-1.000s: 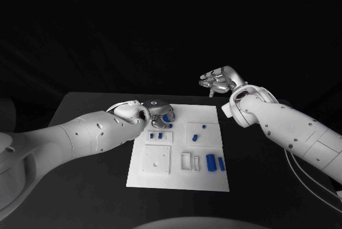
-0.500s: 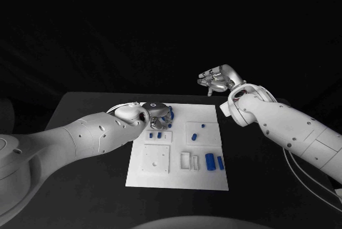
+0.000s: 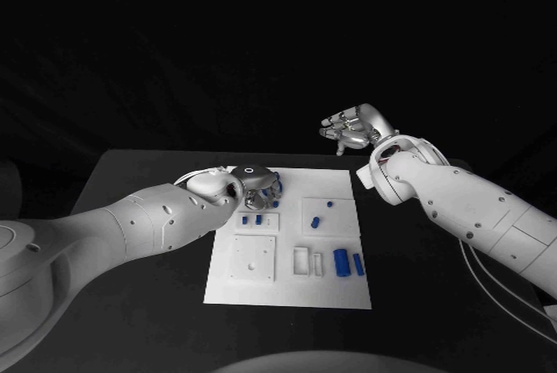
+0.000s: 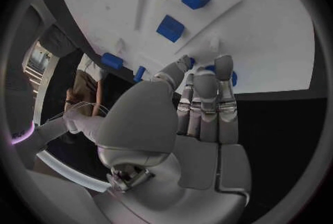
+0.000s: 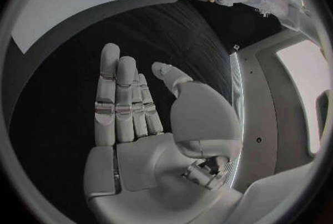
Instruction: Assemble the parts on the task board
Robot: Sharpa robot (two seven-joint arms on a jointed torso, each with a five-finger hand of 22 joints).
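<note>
The white task board [image 3: 290, 288] is seen lying in the middle of the black counter [image 3: 139, 308], with small blue parts spread over it. The left hand [image 3: 257, 186] is held low over the board's far left corner, its fingers [image 4: 223, 77] extended side by side with their tips down at the board surface, just beside a blue part [image 3: 275, 202] that is largely hidden behind them; whether that part is touched or held cannot be told. Two blue block-shaped parts [image 4: 182, 10] are seen in a shallow recess near those fingertips. A longer blue cylinder [image 3: 341, 262] and a slimmer blue part [image 3: 359, 265] lie side by side near the board's right edge. The right hand [image 3: 354, 130] is raised well above and beyond the counter's far edge, its fingers [image 5: 118, 96] slightly bent and close together, with nothing held.
</note>
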